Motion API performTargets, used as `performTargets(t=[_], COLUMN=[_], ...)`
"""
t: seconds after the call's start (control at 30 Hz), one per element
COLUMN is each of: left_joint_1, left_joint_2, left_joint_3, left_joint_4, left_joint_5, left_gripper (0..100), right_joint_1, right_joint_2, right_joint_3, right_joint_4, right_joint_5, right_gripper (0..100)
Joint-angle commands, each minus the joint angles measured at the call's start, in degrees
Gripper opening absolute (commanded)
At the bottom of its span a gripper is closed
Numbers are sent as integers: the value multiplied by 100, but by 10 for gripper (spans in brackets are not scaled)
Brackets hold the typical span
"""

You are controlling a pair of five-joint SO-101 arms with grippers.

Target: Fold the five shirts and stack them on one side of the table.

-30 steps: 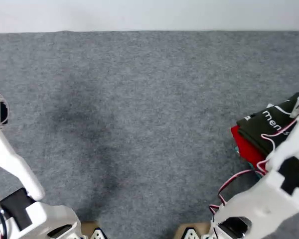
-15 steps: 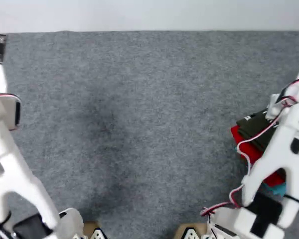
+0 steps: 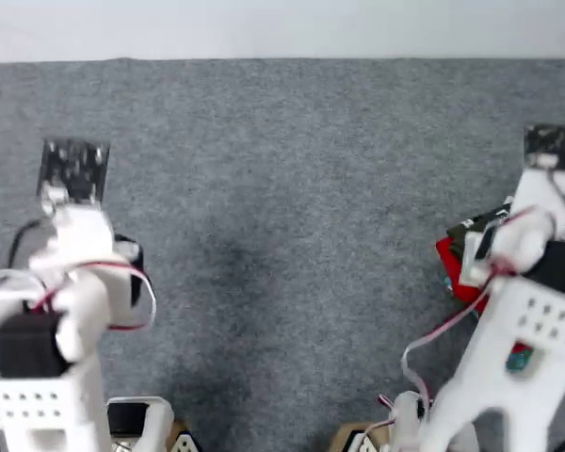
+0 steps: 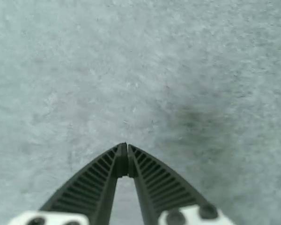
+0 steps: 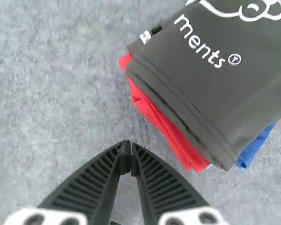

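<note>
A stack of folded shirts (image 5: 210,89) lies at the table's right side, a dark green one with white print on top, a red one (image 5: 159,122) under it and a blue one (image 5: 255,145) lower down. In the high view the stack (image 3: 457,259) is mostly hidden behind the right arm (image 3: 523,301). My right gripper (image 5: 128,157) is shut and empty, its tips just short of the stack's red edge. My left gripper (image 4: 124,159) is shut and empty over bare grey mat, on the left side (image 3: 71,169).
The grey felt mat (image 3: 282,188) covers the table; a pale strip runs along its far edge (image 3: 282,28). Both arm bases stand at the near edge.
Both arms have swung in from the sides: the left arm moved inward over the mat, and the right arm rose over the shirt stack, covering more of it.
</note>
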Motion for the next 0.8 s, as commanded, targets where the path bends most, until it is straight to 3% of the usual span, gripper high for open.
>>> performTargets(t=[0.0, 0.23, 0.43, 0.63, 0.77], left_joint_1=[105, 141, 149, 308, 571], left_joint_2=[-914, -2462, -3719, -4923, -4835], left_joint_3=[1165, 3143, 4585, 5868, 6352], left_joint_4=[-695, -1881, -2734, -2840, -2884], left_joint_5=[352, 396, 343, -158, -185], left_gripper=[6, 6, 6, 6, 6], right_joint_1=[-84, -646, -1402, -1921, -1912], right_joint_2=[-1358, -3916, -5701, -6554, -6519], right_joint_3=[1363, 4176, 5758, 6936, 7402], right_joint_4=[-620, -1807, -2000, -2026, -2202], right_joint_5=[-440, -862, -818, -659, -695], right_gripper=[9, 9, 9, 9, 9])
